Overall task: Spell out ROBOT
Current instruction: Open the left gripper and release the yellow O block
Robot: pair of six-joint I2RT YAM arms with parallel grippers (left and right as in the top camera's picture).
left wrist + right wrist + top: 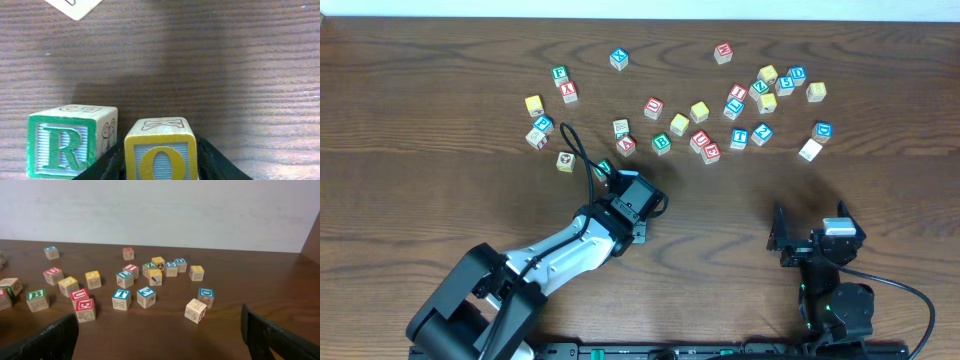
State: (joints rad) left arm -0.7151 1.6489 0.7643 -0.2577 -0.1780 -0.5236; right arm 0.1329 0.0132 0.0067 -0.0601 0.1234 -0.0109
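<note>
Left arm reaches out over the desk (880, 200), its left tool (161, 167) low at the front edge of the cube scatter.
- Wrist view: O cube (160, 155), yellow-framed, sits upright between the two dark fingers. The fingers lie close along both its sides. Cannot tell whether they press it or only flank it.
- R cube (62, 147), green on white, stands just beside the O on its left, letter facing the same way and set a little further back. There is a thin gap or contact between them; I cannot tell which.
- Judgement: the word reads R, O so far, and B comes next.

Right tool (160, 337) hangs back near its base, fingers wide apart, nothing between them.

Relation that matters:
- B cube (661, 143), green, lies in the scatter just beyond the left tool and slightly to its right, with red-lettered cubes close by.
- The left arm is clearly the nearer one to it.
- Cubes have no long axis, so the approach turns on finding two free faces. The B's neighbours crowd it on the right.
- T cube (739, 137), blue, sits further right, about midway between the two arms' reach.
- The second O is likely one of the yellow-faced cubes mid-scatter, though no letter is readable from here.
</note>
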